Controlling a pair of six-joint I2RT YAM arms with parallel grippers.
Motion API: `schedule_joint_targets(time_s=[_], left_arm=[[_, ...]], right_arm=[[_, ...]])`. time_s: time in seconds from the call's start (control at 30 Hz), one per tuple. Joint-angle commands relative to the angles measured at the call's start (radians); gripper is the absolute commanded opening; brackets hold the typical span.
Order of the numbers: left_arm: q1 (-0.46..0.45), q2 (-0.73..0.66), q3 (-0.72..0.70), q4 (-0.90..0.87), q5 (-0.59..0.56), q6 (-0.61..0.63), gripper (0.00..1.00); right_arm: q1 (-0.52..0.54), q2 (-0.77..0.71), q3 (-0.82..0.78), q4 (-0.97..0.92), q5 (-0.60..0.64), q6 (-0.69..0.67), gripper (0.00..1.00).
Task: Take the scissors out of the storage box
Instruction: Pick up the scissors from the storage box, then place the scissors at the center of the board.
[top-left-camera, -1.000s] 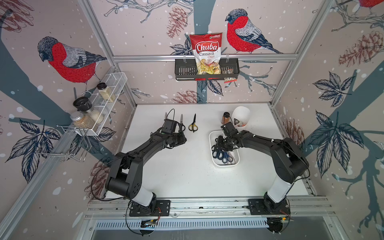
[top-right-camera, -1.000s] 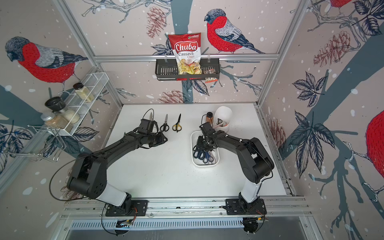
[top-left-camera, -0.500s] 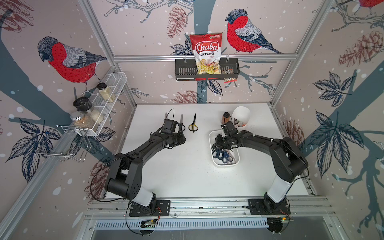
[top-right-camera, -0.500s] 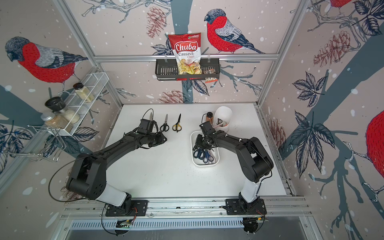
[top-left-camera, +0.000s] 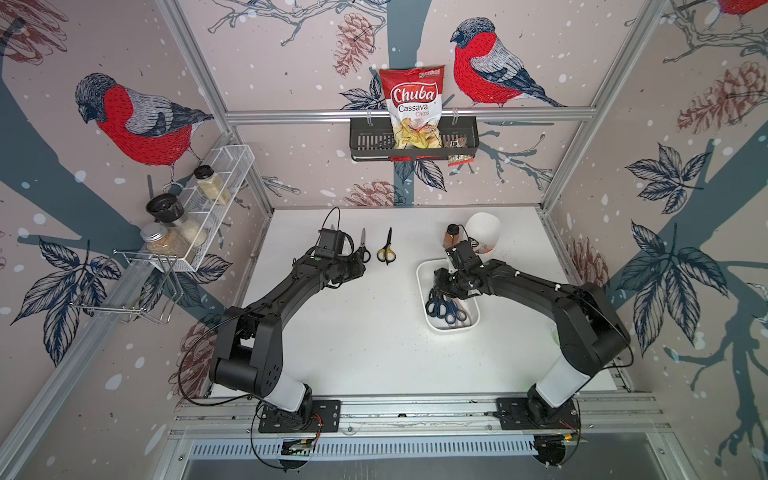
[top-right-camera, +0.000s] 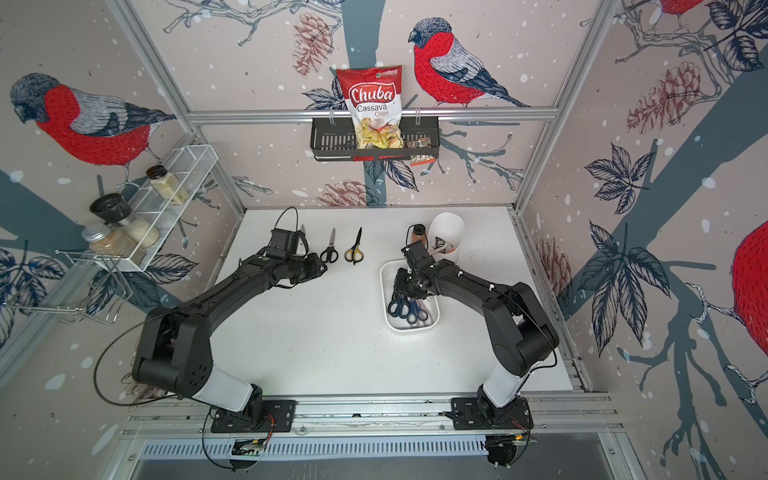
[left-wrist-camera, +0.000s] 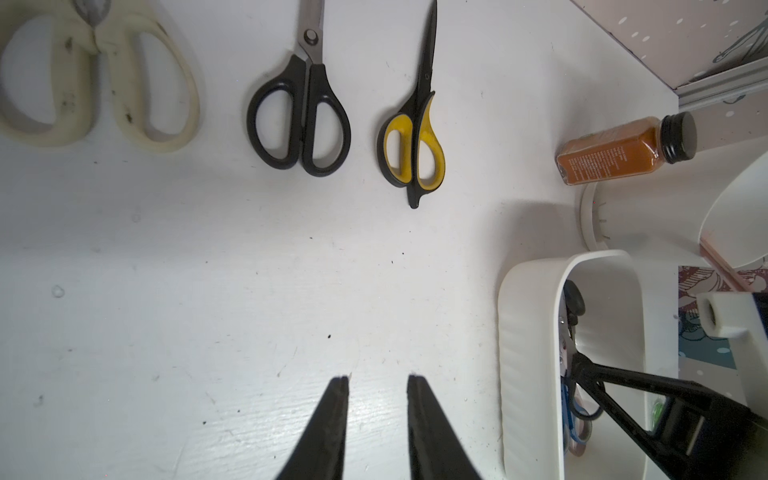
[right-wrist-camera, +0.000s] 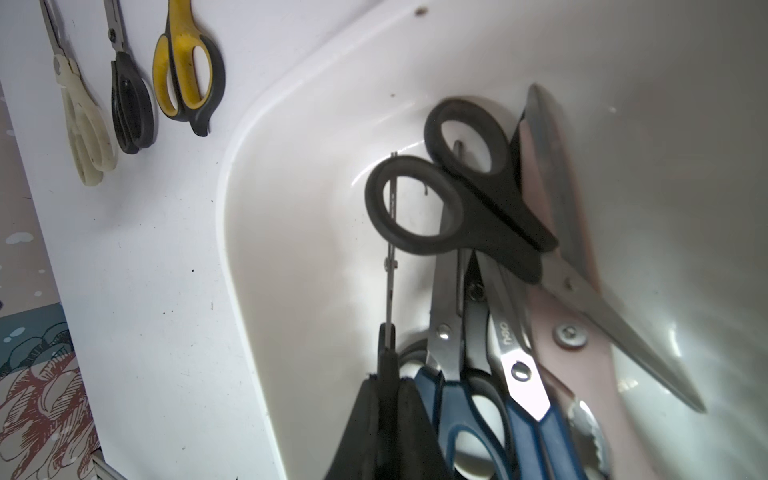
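The white storage box (top-left-camera: 420, 299) (top-right-camera: 384, 308) lies right of centre, with several scissors in it: dark blue handles (top-left-camera: 446, 309), a black-handled pair (right-wrist-camera: 457, 195) and a pinkish-beige pair (right-wrist-camera: 582, 374). My right gripper (top-left-camera: 437, 283) (right-wrist-camera: 388, 376) is down inside the box, shut on a thin black-handled pair (right-wrist-camera: 390, 266) standing on edge against the pile. On the table lie a cream pair (left-wrist-camera: 95, 83), a black pair (top-left-camera: 363, 249) (left-wrist-camera: 299, 120) and a black-and-yellow pair (top-left-camera: 386, 251) (left-wrist-camera: 413, 141). My left gripper (top-left-camera: 360, 268) (left-wrist-camera: 377, 378) hovers open and empty near them.
A white cup (top-left-camera: 484, 230) and a brown spice bottle (top-left-camera: 451, 237) stand just behind the box. A wire rack of jars (top-left-camera: 195, 220) hangs on the left wall. A black basket holding a chips bag (top-left-camera: 413, 108) is on the back wall.
My right gripper has closed on the thin black-handled pair inside the box. The left arm has moved a little up and back to the left.
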Motion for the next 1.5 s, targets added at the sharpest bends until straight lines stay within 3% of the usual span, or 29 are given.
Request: schedule_joint_targets(time_s=[0.0,0.47,1.0,1.27,1.47], left_arm=[[0.006,0.008,0.01,-0.006,0.015,0.017,0.3],[0.023,0.004,-0.027,0.017,0.038,-0.006,0.3],[0.025,-0.098,-0.165,0.013,0.016,-0.03,0.3],[0.028,-0.137,-0.202,0.014,-0.001,-0.042,0.3],[0.038,-0.144,-0.214,0.011,-0.008,-0.038,0.3]], right_arm=[[0.004,-0.031,-0.001,-0.042,0.007,-0.029,0.04],[0.009,-0.061,0.117,-0.013,-0.053,-0.085,0.05],[-0.032,0.39,0.58,0.093,-0.135,-0.106,0.04],[-0.037,0.573,0.766,-0.025,-0.096,-0.113,0.05],[-0.044,0.622,0.796,-0.062,-0.079,-0.127,0.05]])
